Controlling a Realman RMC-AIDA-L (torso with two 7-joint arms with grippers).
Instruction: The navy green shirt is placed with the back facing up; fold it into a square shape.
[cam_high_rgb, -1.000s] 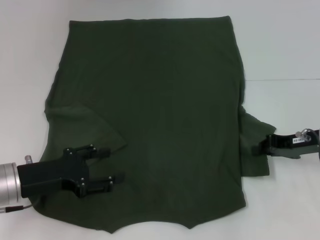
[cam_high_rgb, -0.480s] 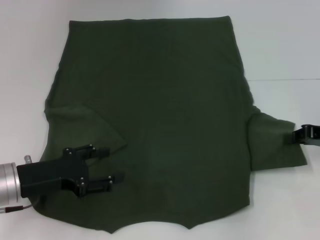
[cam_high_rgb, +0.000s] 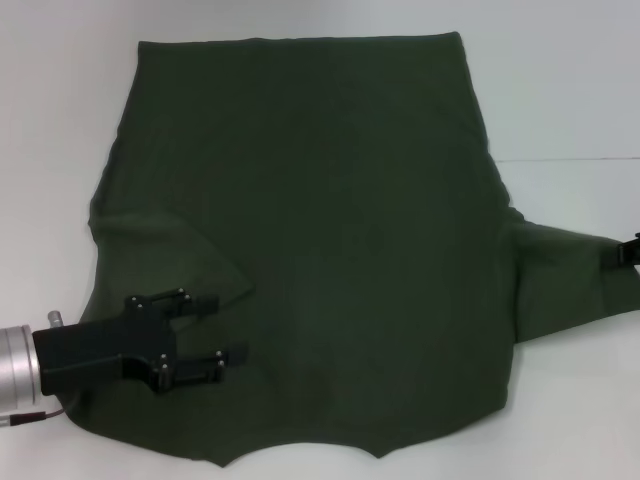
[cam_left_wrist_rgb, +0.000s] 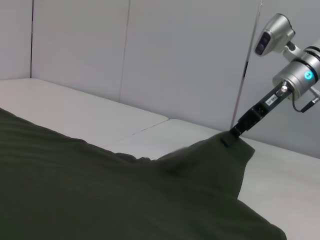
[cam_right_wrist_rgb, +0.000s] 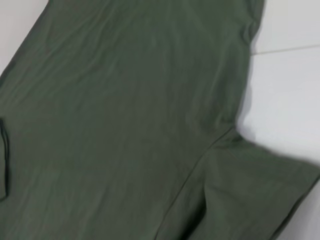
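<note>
Head view shows the left gripper (cam_high_rgb: 220, 330) nearest, fingers apart and holding nothing, over the shirt's (cam_high_rgb: 320, 220) folded-in left sleeve. The shirt lies flat on the white table (cam_high_rgb: 570, 90), plain side up. Off at the far right, the right gripper (cam_left_wrist_rgb: 231, 133) pinches the right sleeve, lifted and stretched outward. Most folding is not done yet. No words show on the shirt.

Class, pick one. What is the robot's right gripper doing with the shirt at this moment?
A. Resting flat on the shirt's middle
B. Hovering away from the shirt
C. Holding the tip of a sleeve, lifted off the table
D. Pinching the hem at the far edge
C: the right gripper pinches the sleeve tip of the navy green shirt, tenting it above the table.
</note>
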